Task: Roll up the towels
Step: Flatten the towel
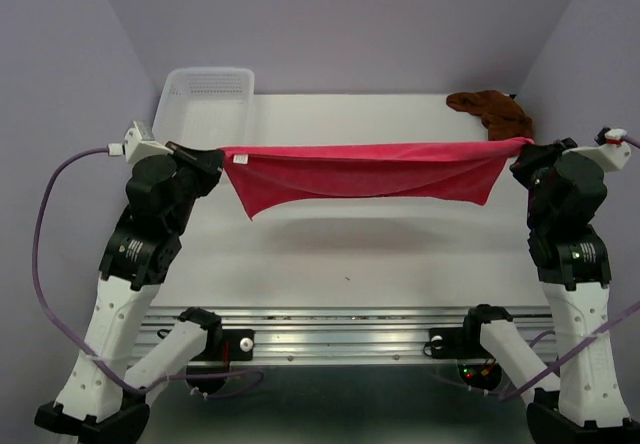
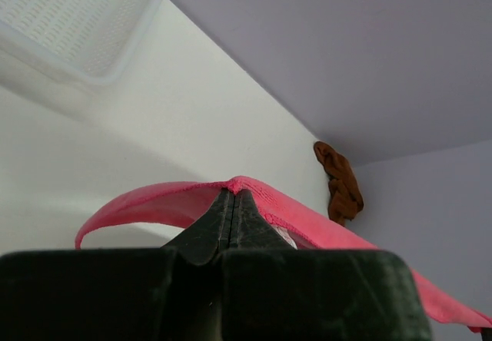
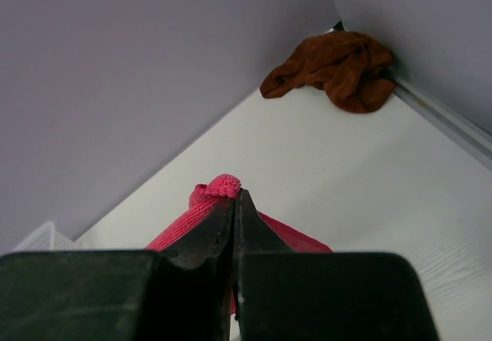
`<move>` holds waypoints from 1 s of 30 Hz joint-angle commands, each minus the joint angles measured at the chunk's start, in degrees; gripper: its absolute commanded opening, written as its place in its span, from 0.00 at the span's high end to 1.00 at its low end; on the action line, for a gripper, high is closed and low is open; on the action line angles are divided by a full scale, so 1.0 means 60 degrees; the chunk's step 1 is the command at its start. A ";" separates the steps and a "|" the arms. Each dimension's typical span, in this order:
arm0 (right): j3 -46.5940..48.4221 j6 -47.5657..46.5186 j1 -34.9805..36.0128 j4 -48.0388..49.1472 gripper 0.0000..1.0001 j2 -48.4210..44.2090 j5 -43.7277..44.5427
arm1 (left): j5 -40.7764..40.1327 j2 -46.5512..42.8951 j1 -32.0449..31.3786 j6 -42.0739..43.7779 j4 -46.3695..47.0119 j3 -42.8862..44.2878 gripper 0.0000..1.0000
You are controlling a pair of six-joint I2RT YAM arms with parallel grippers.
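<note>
Landmark for this entry: the white basket point(image 1: 210, 70), which sits at the far left corner of the tabletop point(image 1: 350, 254).

Pink towel point(image 1: 365, 172): we find it off the tabletop, stretched in the air between the two arms. One corner hangs just in front of the basket's near rim. From there the top edge runs taut to the right, well away from the basket. The lower edge bows upward in a shallow curve, and a soft shadow lies on the tabletop under it. A small white tag point(image 1: 239, 159) shows at the corner nearest the basket.

Left jaws: clenched on the pink towel's corner nearest the basket. In the left wrist view they meet with no gap, and the cloth folds over their tips.

Right jaws: clenched on the opposite corner, the one farthest from the basket. In the right wrist view a small bunch of pink cloth pokes up above the closed tips.

Brown towel point(image 1: 492, 110): a crumpled heap on the tabletop, along the same back wall as the basket but at the opposite end, well apart from it. In the right wrist view we see bare tabletop between it and the pink towel.

We note neither towel is rolled.
</note>
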 commanded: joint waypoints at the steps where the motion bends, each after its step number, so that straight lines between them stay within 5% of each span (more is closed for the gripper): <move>1: 0.0893 -0.0613 -0.0069 -0.1252 0.99 -0.0714 0.0658 | 0.0505 -0.1031 0.0051 -0.0100 -0.0015 -0.0182 1.00; 5: 0.0851 -0.0628 -0.0069 -0.1958 0.99 -0.1375 0.0642 | 0.1442 -0.1661 0.0051 -0.0291 0.0205 -0.0901 1.00; 13: 0.0076 -0.0526 -0.0069 -0.2472 0.99 -0.1114 0.1154 | 0.1021 -0.1298 0.0051 -0.0613 0.0439 -0.1911 1.00; 20: -0.1053 -0.0262 -0.0069 -0.0952 0.99 0.1463 0.1273 | 0.0566 0.1483 0.0051 -0.0701 0.1960 -0.2352 1.00; 30: -0.0440 -0.0319 -0.2133 0.1672 0.99 0.6282 -0.1333 | -0.0547 0.6812 0.0110 -0.0409 0.2813 0.0033 1.00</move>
